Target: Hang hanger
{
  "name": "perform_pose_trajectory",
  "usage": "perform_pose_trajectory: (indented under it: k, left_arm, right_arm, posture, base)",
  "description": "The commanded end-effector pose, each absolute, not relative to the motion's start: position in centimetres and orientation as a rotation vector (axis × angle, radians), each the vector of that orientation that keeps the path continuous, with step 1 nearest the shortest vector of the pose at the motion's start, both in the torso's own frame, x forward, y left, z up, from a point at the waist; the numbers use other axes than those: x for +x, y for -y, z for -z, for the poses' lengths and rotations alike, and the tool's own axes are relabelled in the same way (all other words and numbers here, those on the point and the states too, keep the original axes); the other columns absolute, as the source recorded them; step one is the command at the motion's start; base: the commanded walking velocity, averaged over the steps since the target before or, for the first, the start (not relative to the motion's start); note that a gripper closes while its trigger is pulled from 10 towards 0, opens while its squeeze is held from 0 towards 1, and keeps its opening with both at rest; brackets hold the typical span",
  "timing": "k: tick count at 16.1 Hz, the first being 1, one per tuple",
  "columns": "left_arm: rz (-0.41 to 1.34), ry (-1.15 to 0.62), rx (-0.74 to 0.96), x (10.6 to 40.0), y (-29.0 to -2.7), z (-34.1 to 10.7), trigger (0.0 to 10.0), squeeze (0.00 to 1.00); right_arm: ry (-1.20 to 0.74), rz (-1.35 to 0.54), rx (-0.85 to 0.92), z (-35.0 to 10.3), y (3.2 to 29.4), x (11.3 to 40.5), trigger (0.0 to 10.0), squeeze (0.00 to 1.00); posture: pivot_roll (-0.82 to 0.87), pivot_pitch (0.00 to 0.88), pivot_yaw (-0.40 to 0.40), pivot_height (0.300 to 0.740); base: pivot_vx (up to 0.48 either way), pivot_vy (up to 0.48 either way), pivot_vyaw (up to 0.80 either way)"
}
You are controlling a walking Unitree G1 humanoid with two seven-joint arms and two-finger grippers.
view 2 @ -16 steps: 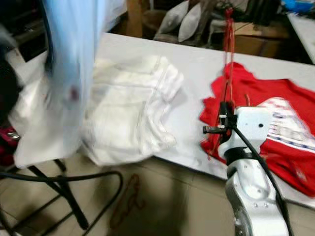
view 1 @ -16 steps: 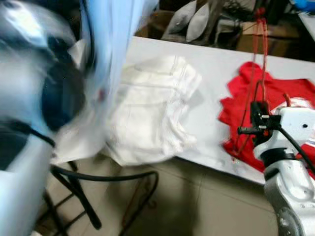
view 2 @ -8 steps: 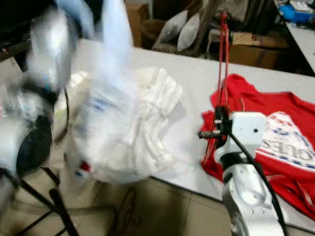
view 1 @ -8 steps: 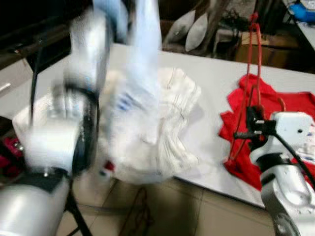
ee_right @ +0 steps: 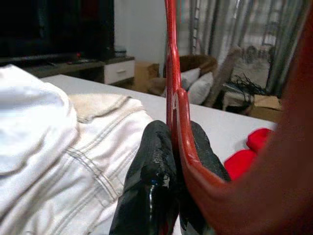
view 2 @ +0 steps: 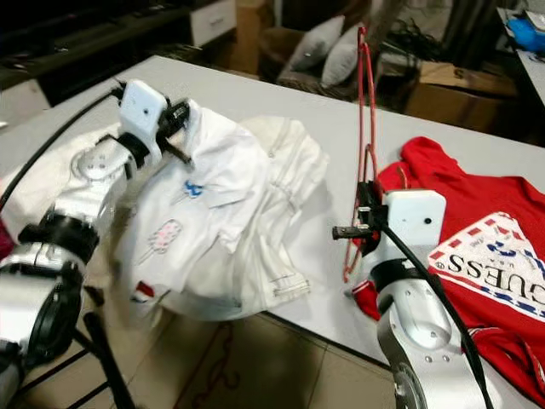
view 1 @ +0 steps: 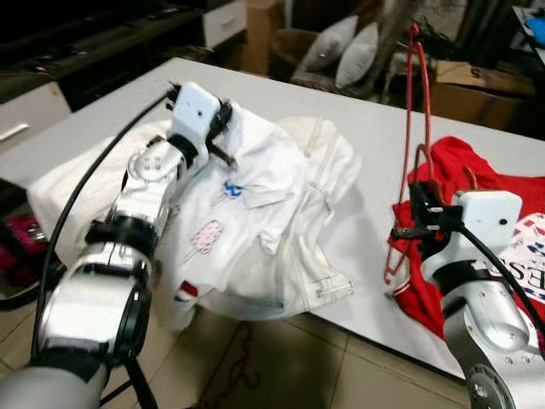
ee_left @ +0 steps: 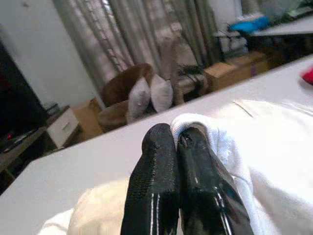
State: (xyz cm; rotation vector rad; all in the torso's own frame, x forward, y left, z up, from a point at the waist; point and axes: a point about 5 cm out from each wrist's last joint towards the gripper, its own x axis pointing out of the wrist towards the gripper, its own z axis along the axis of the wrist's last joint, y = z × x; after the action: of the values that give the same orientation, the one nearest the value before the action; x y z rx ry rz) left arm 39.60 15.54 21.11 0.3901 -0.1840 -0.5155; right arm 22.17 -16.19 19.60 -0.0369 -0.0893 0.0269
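hanger (view 1: pixel 415 153): red wire, held upright over surface, long axis near vertical, one shoulder end up; clamped near base of hook in right gripper (view 1: pixel 415 223), jaws shut tight on it per right wrist view.
shirt (view 1: pixel 243 200): white polo, lies to robot's left of hanger, well apart; collar edge pinched in left gripper (view 1: pixel 215 129), jaws closed on fabric fold.
key relation: hanger in right, shirt in left, gap between over bare surface; prob. next move needs hanger brought left toward collar opening.
surface (view 1: pixel 366 128): pale grey, also carries red tee (view 2: pixel 477 247) beside right arm, white shirt heap draping over near edge.
room: cushions (view 1: pixel 345 47), cardboard box (view 1: pixel 473 81), dark cabinets behind.
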Motion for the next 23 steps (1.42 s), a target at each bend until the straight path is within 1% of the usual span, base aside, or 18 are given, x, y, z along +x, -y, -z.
perform_pose_trajectory:
  k: [1,2,4,5,8,9,10,11,12,13,14,15,16,18,19,20,22,23]
  left_arm:
    - [0.575,0.132,0.462,39.3,-15.3,-20.6,10.0,0.0]
    - [0.604,0.066,0.502,39.0,-15.5,-19.7,10.0,0.0]
    - [0.582,-0.048,0.476,38.8,-16.7,-18.8,10.0,0.02]
    - [0.566,-0.074,0.444,38.7,-17.2,-18.8,10.0,1.0]
    - [0.561,-0.087,0.428,38.4,-19.3,-20.4,10.0,1.0]
    - [0.556,-0.094,0.359,38.2,-21.2,-21.7,10.0,1.0]
    - [0.563,-0.1,0.344,38.1,-21.6,-21.9,10.0,1.0]
    - [0.577,-0.186,0.325,37.5,-23.7,-21.4,10.0,1.0]
    - [0.575,-0.197,0.326,37.4,-24.0,-21.3,10.0,1.0]
    - [0.477,-0.162,0.343,37.7,-24.7,-21.7,10.0,1.0]
    - [0.37,-0.053,0.258,37.9,-25.6,-23.3,10.0,1.0]
    - [0.379,0.027,0.158,37.6,-25.5,-24.7,10.0,1.0]
    - [0.303,0.114,0.153,37.6,-25.6,-25.4,10.0,1.0]
    - [0.312,0.211,0.138,37.0,-24.9,-26.3,10.0,1.0]
    - [0.362,0.163,0.097,36.1,-23.1,-26.1,10.0,1.0]
    - [0.409,0.208,0.11,35.0,-21.6,-26.0,10.0,0.0]
    - [0.453,0.224,0.116,32.1,-18.2,-23.7,10.0,0.0]
    - [0.45,0.222,0.09,31.2,-17.2,-22.9,10.0,0.0]
  right_arm:
    - [0.083,-0.036,-0.037,-19.6,16.1,22.2,10.0,0.0]
    - [0.079,-0.037,-0.037,-19.5,16.1,22.1,10.0,0.0]
    - [0.065,-0.041,-0.042,-19.3,16.1,21.8,10.0,0.0]
    - [0.06,-0.045,-0.046,-19.2,16.1,21.8,10.0,0.0]
    - [0.058,-0.039,-0.046,-19.1,16.3,21.7,10.0,0.0]
    - [0.055,-0.037,-0.045,-19.1,16.4,21.7,10.0,0.0]
    - [0.054,-0.037,-0.045,-19.0,16.4,21.7,10.0,0.0]
    - [0.058,-0.04,-0.046,-19.1,16.5,22.0,10.0,0.0]
    - [0.059,-0.04,-0.047,-19.1,16.5,22.0,10.0,0.0]
    - [0.066,-0.042,-0.049,-19.3,16.5,22.1,10.0,0.0]
    - [0.071,-0.041,-0.049,-19.4,16.6,22.2,10.0,0.0]
    - [0.069,-0.04,-0.048,-19.3,16.7,22.1,10.0,0.0]
    - [0.068,-0.039,-0.047,-19.3,16.7,22.0,10.0,0.0]
    - [0.068,-0.029,-0.037,-19.3,16.8,21.9,10.0,0.0]
    - [0.064,-0.017,-0.025,-19.2,17.0,21.8,10.0,0.0]
    - [0.063,-0.012,-0.019,-19.2,17.0,21.7,10.0,0.0]
    - [0.059,-0.015,-0.027,-19.1,16.8,21.3,10.0,0.0]
    - [0.058,-0.018,-0.034,-19.1,16.7,21.2,10.0,0.0]
  posture:
    - [-0.01,0.015,0.011,0.74]
    - [-0.01,0.017,0.014,0.74]
    - [-0.01,0.02,0.019,0.74]
    - [-0.02,0.02,0.021,0.74]
    - [-0.02,0.018,0.021,0.74]
    - [-0.01,0.016,0.017,0.74]
    - [-0.01,0.016,0.017,0.74]
    - [-0.01,0.012,0.013,0.74]
    - [-0.01,0.012,0.013,0.74]
    - [-0.01,0.013,0.013,0.74]
    - [-0.01,0.011,0.013,0.74]
    - [-0.01,0.011,0.014,0.74]
    - [-0.02,0.01,0.016,0.74]
    - [-0.02,0.009,0.023,0.74]
    - [-0.02,0.007,0.027,0.74]
    - [-0.02,0.003,0.028,0.74]
    - [-0.02,0.0,0.025,0.74]
    - [-0.02,0.0,0.022,0.74]
  base:
    - [0.0,0.0,0.0]
    - [0.0,0.0,0.0]
    - [0.0,0.0,0.0]
    - [0.0,0.0,0.0]
    - [0.0,0.0,0.0]
    - [0.0,0.0,0.0]
    - [0.0,0.0,0.0]
    - [0.0,0.0,0.0]
    - [0.0,0.0,0.0]
    - [0.0,0.0,0.0]
    - [0.0,0.0,0.0]
    - [0.0,0.0,0.0]
    - [0.0,0.0,0.0]
    - [0.0,0.0,0.0]
    - [0.0,0.0,-0.51]
    - [0.0,0.0,-0.8]
    - [0.0,0.0,-0.8]
    - [0.0,0.0,-0.8]
